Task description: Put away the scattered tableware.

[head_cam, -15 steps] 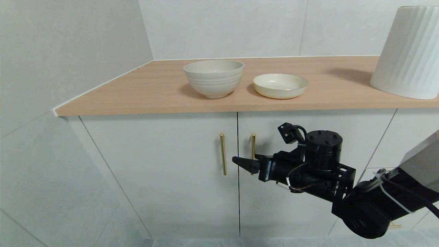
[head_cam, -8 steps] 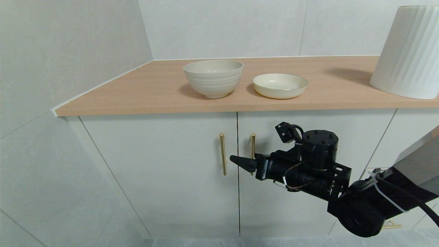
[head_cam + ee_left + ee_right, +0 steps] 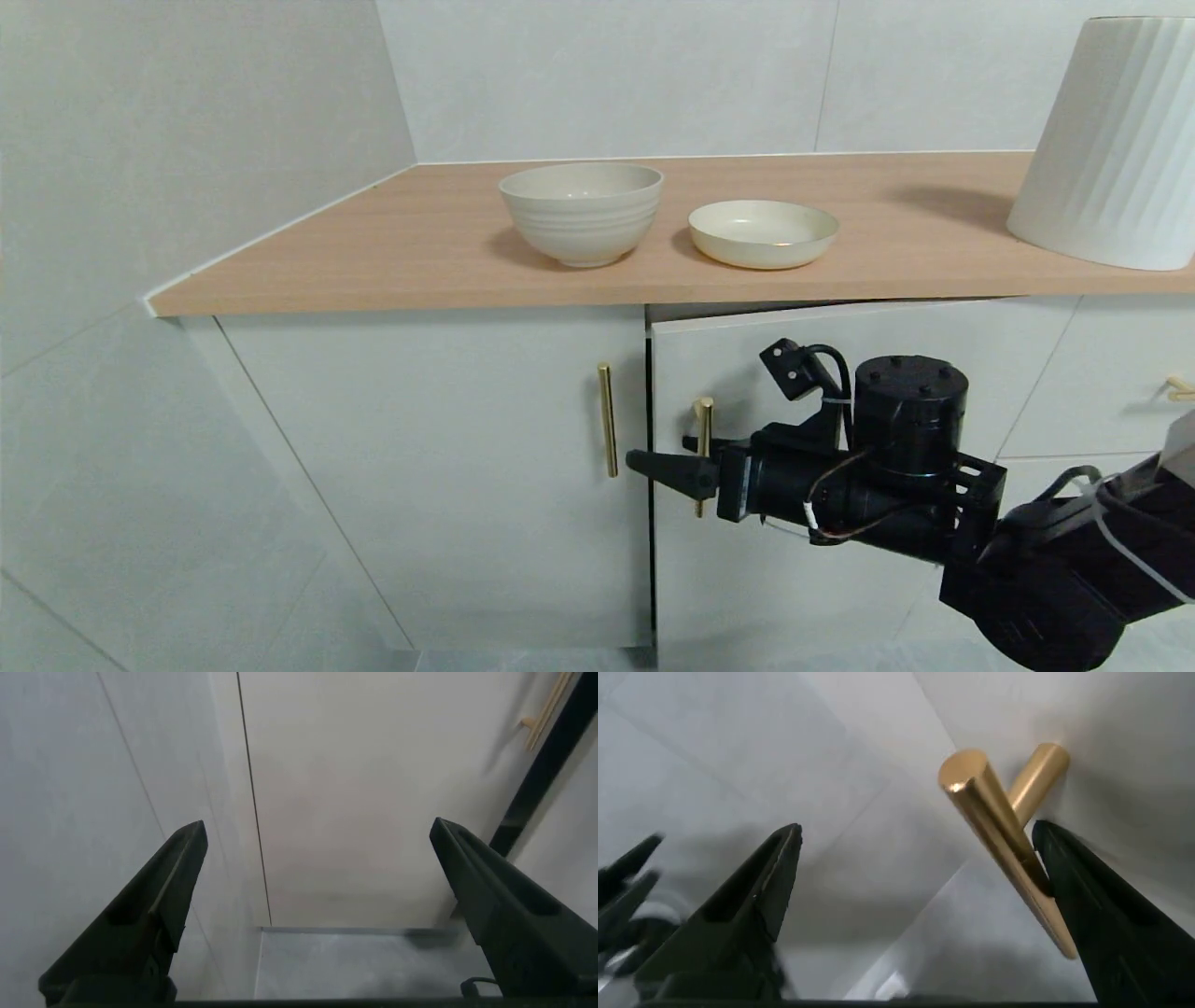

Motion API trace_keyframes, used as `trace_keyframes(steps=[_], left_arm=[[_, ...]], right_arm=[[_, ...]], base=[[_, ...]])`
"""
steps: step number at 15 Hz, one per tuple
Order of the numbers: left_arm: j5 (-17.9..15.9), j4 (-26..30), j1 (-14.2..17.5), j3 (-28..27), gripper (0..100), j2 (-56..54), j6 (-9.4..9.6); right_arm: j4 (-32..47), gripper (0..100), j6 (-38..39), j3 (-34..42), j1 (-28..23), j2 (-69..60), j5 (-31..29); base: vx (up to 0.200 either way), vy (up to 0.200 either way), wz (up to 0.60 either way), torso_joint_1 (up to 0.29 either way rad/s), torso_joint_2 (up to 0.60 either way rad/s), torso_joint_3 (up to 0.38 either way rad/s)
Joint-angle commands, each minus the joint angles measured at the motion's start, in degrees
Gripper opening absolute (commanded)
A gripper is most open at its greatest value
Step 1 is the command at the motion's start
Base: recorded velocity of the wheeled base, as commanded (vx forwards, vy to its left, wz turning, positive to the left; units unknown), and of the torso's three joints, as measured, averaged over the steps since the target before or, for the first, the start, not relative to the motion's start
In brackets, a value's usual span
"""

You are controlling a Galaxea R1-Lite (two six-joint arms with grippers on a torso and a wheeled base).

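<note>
Cupboard-opening step rn imo: right gripper is sitting wide open w/ the door handle between its fingers, unclamped, door is hanging ajar, bowl & dish are waiting up on the counter, so next it's needing a wider swing.

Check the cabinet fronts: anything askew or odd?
The right cabinet door stands ajar, its top edge slanting with a dark gap under the countertop. The right gripper sits at its brass handle. Nothing else looks odd.
</note>
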Motion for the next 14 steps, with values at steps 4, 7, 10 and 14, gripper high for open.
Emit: trace_keyframes(steps=[4,7,10,14], left_arm=[[0.0,0.0,0.0,0.0,100,0.0,0.0],[0.0,0.0,0.0,0.0,100,0.0,-0.09],[0.0,0.0,0.0,0.0,100,0.0,-0.09],[-0.1,-0.4,0.0,0.0,100,0.0,0.27]], right_arm=[[14.1,100,0.0,1.1,-0.8,-10.9,9.2],[20.1,100,0.0,1.1,-2.4,-14.5,15.7],[20.3,100,0.0,1.2,-2.7,-14.3,17.1],[20.3,100,-0.1,1.8,-2.6,-14.3,17.2]], base=[[0.0,0.0,0.0,0.0,0.0,0.0],[0.0,0.0,0.0,0.0,0.0,0.0],[0.0,0.0,0.0,0.0,0.0,0.0],[0.0,0.0,0.0,0.0,0.0,0.0]])
